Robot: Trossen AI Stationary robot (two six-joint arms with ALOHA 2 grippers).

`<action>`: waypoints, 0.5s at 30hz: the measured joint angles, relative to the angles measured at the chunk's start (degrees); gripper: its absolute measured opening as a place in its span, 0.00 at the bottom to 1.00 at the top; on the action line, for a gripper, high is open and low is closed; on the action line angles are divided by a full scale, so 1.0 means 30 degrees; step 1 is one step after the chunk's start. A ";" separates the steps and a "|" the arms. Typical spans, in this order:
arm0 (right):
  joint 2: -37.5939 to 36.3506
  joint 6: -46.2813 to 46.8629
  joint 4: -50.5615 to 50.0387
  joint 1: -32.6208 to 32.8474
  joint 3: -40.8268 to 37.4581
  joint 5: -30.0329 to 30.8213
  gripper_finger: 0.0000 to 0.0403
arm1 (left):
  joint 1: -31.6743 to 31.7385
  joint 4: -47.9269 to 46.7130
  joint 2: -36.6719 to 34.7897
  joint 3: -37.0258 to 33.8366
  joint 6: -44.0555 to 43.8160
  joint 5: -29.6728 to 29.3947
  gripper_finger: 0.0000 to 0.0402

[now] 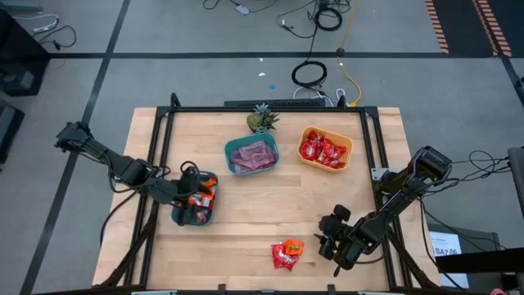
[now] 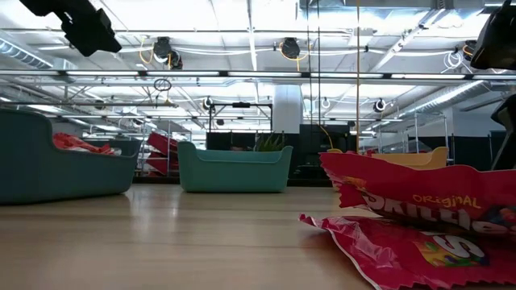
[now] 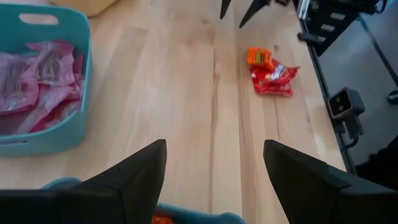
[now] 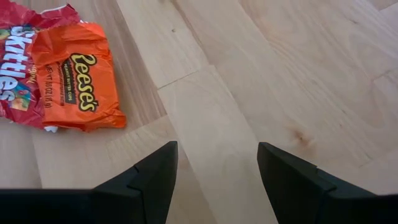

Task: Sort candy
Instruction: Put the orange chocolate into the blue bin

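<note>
Candy left loose: an orange Reese's pack point(image 4: 78, 84) overlapping red Skittles point(image 1: 283, 259). The empty, spread right gripper point(image 4: 214, 171) should straddle only the Reese's; the left gripper point(image 3: 214, 171) hangs released.

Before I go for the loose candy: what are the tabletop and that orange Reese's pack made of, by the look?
Tabletop: looks like light wood planks with a smooth matt finish; grain lines and board seams show. Reese's pack: seemingly thin glossy plastic film, going by its creases, sheen and printed lettering. It overlaps a red Skittles pack, crinkled and shiny likewise.
</note>
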 joint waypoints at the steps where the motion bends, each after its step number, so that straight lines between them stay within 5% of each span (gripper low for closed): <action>1: 0.0000 0.0003 -0.0003 0.0000 0.0000 0.0000 0.53 | 0.0007 0.0172 0.0000 0.0000 0.0005 -0.0014 0.69; 9: 0.0000 0.0000 0.0054 -0.0006 0.0000 -0.0006 0.53 | 0.0058 0.0947 0.0000 0.0007 0.0009 -0.0119 0.69; 15: 0.0000 0.0118 0.0621 -0.0045 0.0000 -0.0545 0.53 | 0.0307 0.1102 0.0267 0.0007 0.2016 -0.2152 0.68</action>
